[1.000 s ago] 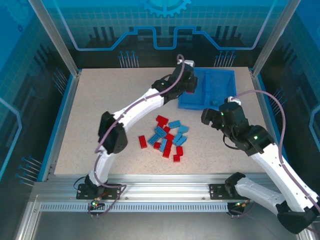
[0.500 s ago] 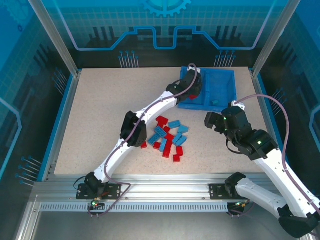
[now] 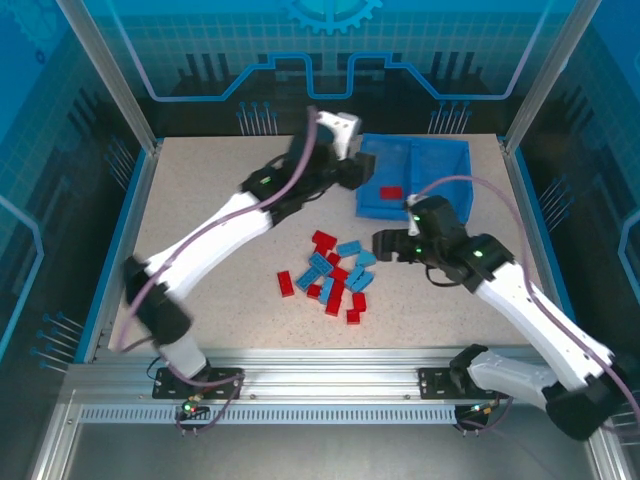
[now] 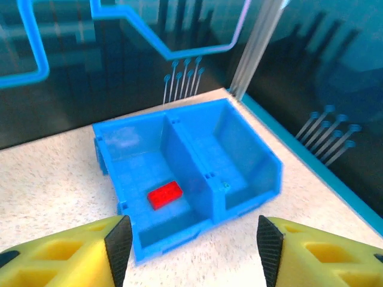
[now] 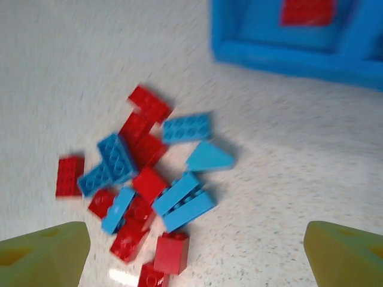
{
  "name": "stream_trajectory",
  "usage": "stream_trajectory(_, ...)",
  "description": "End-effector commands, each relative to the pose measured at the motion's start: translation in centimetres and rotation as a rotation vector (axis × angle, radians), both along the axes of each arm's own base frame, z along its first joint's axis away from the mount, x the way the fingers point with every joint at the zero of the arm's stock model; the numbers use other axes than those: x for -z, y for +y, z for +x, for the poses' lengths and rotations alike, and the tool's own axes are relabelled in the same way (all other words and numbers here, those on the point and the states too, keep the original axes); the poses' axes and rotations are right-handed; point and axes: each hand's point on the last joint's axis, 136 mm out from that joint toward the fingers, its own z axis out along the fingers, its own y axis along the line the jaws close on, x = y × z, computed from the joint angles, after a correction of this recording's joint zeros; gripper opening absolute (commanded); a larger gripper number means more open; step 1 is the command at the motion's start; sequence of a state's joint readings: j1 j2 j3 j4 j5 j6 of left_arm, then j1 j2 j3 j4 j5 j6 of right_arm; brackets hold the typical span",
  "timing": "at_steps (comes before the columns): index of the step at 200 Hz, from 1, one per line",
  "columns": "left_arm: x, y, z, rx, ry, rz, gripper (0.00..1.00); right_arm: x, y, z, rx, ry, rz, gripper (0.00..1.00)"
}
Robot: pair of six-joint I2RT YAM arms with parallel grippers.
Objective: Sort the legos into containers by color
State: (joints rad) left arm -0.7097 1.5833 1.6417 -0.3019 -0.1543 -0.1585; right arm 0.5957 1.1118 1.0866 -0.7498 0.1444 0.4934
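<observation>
Grippers, two: left gripper [image 4: 190, 245] above the table [image 3: 200, 220] just beside the bin [image 4: 128, 127], yellow-padded jaws apart, nothing between them; right gripper [image 5: 191, 251] on the near side of the bin, jaws spread wide and empty, over the loose legos [image 5: 149, 173]. Red brick [image 4: 165, 195], one, flat in the bin's left compartment as seen from overhead. Loose legos, red and light blue mixed, heaped near the bin's front. Table speckled beige, bin at its far right corner. Wall panels [image 3: 330, 60] behind the bin, blue-lit, circuit-patterned; metal posts [image 3: 545, 80].

Glossy plastic legos [image 5: 148, 179], smooth blue plastic bin [image 4: 187, 156], matt speckled tabletop [image 3: 230, 300], bare metal rail [image 3: 330, 385].
</observation>
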Motion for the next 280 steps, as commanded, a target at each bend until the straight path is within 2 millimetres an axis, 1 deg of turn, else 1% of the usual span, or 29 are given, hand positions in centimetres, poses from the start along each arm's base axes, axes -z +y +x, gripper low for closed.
stream_trajectory(1, 0.1, 2.3, -5.1, 0.118, -0.088, 0.043, 0.61, 0.9, 5.6, -0.5, -0.286, 0.033, -0.036, 0.92)
stream_trajectory(5, 0.4, 3.0, -6.0, 0.128, -0.098, 0.055, 0.61, 1.4, 6.2, -0.4, -0.311, 0.045, -0.058, 0.92)
stream_trajectory(9, 0.2, 3.8, -7.1, 0.135, -0.117, 0.059, 0.6, 1.9, 6.8, -0.4, -0.335, 0.058, -0.08, 0.92)
stream_trajectory(10, 0.6, 3.9, -7.2, 0.138, -0.113, 0.068, 0.6, 2.0, 7.0, -0.4, -0.341, 0.061, -0.085, 0.92)
stream_trajectory(14, 0.3, 4.8, -8.3, 0.143, -0.133, 0.071, 0.6, 2.5, 7.6, -0.4, -0.365, 0.076, -0.106, 0.92)
stream_trajectory(24, 1.7, 6.4, -10.4, 0.168, -0.141, 0.117, 0.6, 3.7, 9.0, -0.2, -0.411, 0.105, -0.155, 0.91)
stream_trajectory(28, 1.8, 7.2, -11.5, 0.182, -0.154, 0.13, 0.6, 4.3, 9.5, 0.0, -0.423, 0.118, -0.173, 0.91)
stream_trajectory(36, 2.6, 8.2, -13.3, 0.222, -0.163, 0.167, 0.61, 5.2, 10.4, 0.2, -0.446, 0.136, -0.205, 0.9)
stream_trajectory(41, 3.7, 8.6, -14.4, 0.258, -0.162, 0.205, 0.62, 5.8, 10.9, 0.4, -0.455, 0.148, -0.222, 0.89)
stream_trajectory(44, 4.0, 8.9, -15.1, 0.279, -0.169, 0.216, 0.63, 6.1, 11.2, 0.5, -0.461, 0.151, -0.23, 0.89)
stream_trajectory(47, 4.1, 9.3, -15.9, 0.301, -0.178, 0.229, 0.65, 6.5, 11.5, 0.7, -0.465, 0.154, -0.236, 0.89)
stream_trajectory(48, 4.7, 9.3, -16.0, 0.309, -0.167, 0.244, 0.66, 6.6, 11.6, 0.7, -0.469, 0.157, -0.239, 0.89)
stream_trajectory(49, 4.5, 9.5, -16.4, 0.316, -0.179, 0.243, 0.67, 6.8, 11.7, 0.8, -0.471, 0.158, -0.242, 0.89)
stream_trajectory(55, 5.7, 10.0, -17.7, 0.366, -0.181, 0.282, 0.71, 7.4, 12.3, 1.0, -0.481, 0.164, -0.253, 0.88)
stream_trajectory(68, 8.3, 11.0, -20.3, 0.46, -0.195, 0.352, 0.83, 8.9, 13.0, 1.7, -0.489, 0.182, -0.277, 0.85)
stream_trajectory(77, 10.1, 11.7, -21.9, 0.52, -0.209, 0.393, 0.9, 9.9, 13.4, 2.1, -0.495, 0.196, -0.298, 0.84)
stream_trajectory(85, 11.3, 12.4, -22.8, 0.54, -0.222, 0.421, 0.96, 10.8, 13.6, 2.4, -0.501, 0.21, -0.314, 0.83)
stream_trajectory(89, 11.9, 12.7, -23.0, 0.54, -0.226, 0.431, 0.98, 11.3, 13.7, 2.4, -0.505, 0.218, -0.323, 0.83)
stream_trajectory(108, 13.9, 13.5, -23.9, 0.555, -0.257, 0.466, 0.99, 13.1, 14.2, 2.7, -0.518, 0.253, -0.352, 0.79)
stream_trajectory(139, 16.3, 13.4, -24.1, 0.581, -0.238, 0.483, 0.99, 15.2, 14.9, 2.8, -0.524, 0.288, -0.361, 0.71)
stream_trajectory(153, 16.7, 13.1, -23.9, 0.585, -0.233, 0.483, 0.99, 15.9, 15.0, 3.1, -0.514, 0.294, -0.369, 0.62)
stream_trajectory(168, 17.0, 12.9, -23.6, 0.583, -0.239, 0.48, 0.99, 16.0, 15.2, 3.3, -0.512, 0.291, -0.366, 0.53)
stream_trajectory(190, 17.2, 12.8, -23.4, 0.58, -0.246, 0.476, 0.99, 16.6, 15.1, 3.3, -0.518, 0.302, -0.377, 0.45)
stream_trajectory(203, 17.3, 12.8, -23.5, 0.581, -0.244, 0.475, 0.99, 16.8, 14.9, 3.3, -0.514, 0.309, -0.389, 0.43)
stream_trajectory(213, 17.4, 12.7, -23.5, 0.583, -0.242, 0.474, 0.99, 16.7, 14.9, 3.4, -0.512, 0.306, -0.39, 0.41)
stream_trajectory(230, 17.6, 12.6, -23.5, 0.586, -0.241, 0.467, 0.99, 16.6, 15.0, 3.5, -0.512, 0.301, -0.388, 0.34)
stream_trajectory(247, 17.4, 12.4, -23.4, 0.587, -0.245, 0.457, 0.99, 15.9, 15.1, 3.6, -0.505, 0.288, -0.381, 0.32)
stream_trajectory(263, 17.3, 12.3, -23.4, 0.589, -0.246, 0.451, 0.99, 14.2, 15.0, 3.9, -0.485, 0.249, -0.359, 0.31)
stream_trajectory(280, 16.7, 12.1, -23.0, 0.574, -0.26, 0.435, 0.99, 11.2, 14.7, 4.3, -0.453, 0.179, -0.312, 0.31)
